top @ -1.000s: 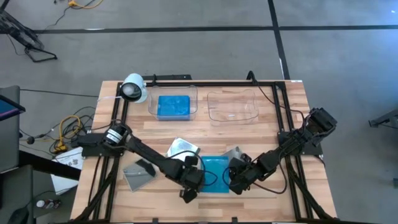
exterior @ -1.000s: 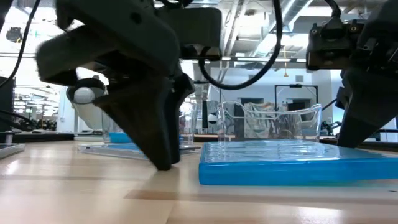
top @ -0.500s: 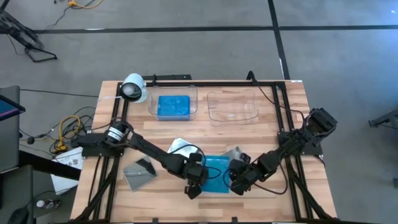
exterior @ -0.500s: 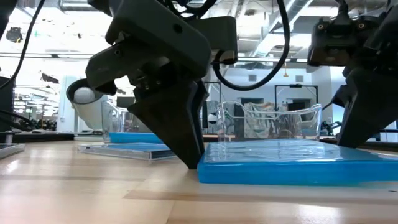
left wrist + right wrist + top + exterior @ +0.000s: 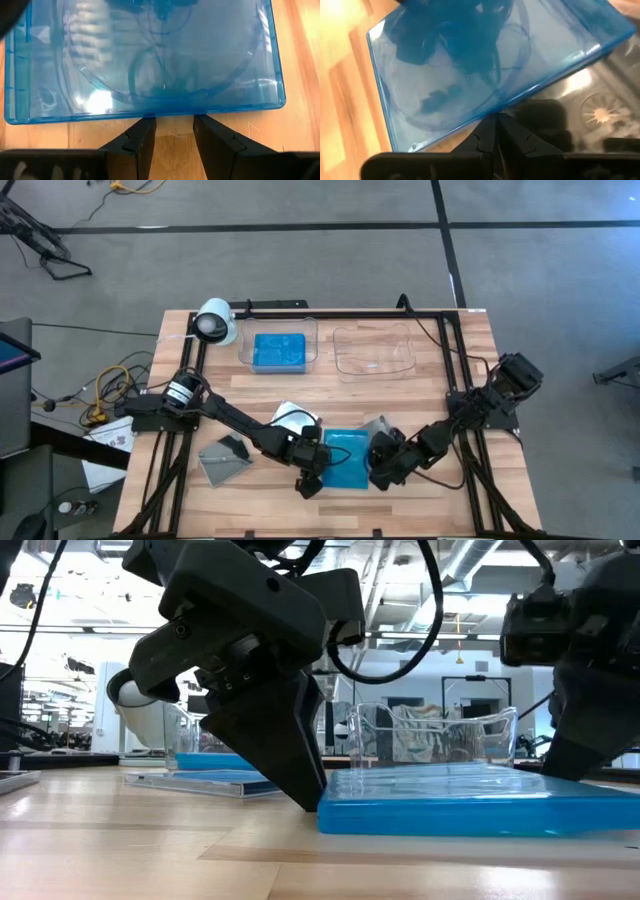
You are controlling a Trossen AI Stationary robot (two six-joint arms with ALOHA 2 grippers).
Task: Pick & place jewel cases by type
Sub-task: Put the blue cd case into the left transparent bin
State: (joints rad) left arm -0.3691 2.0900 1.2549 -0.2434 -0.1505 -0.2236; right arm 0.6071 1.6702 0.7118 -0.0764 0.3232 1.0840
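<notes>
A translucent blue jewel case lies flat on the wooden table near its front edge, between my two grippers. My left gripper stands open at the case's left edge, fingers slanting down to the tabletop. My right gripper is shut at the case's right edge, above a silvery jewel case that lies partly under that edge. A dark grey jewel case and a clear one lie flat farther left. My left gripper's two spread fingertips meet the middle of the blue case's left edge at table height, coming slanting down from the table's left. The case lies flat on the table. My right gripper's shut fingertips stand against the blue case's right edge, slanting down from the table's right. Whether they press on it cannot be told.
At the back stand a clear tray holding blue cases and another clear tray. A white cylindrical camera sits at the back left. Black frame rails run along the table's sides.
My left gripper has gone down and toward the table's right, from a gap beside the blue case until its fingertips reach the case's left edge. The case stays flat.
</notes>
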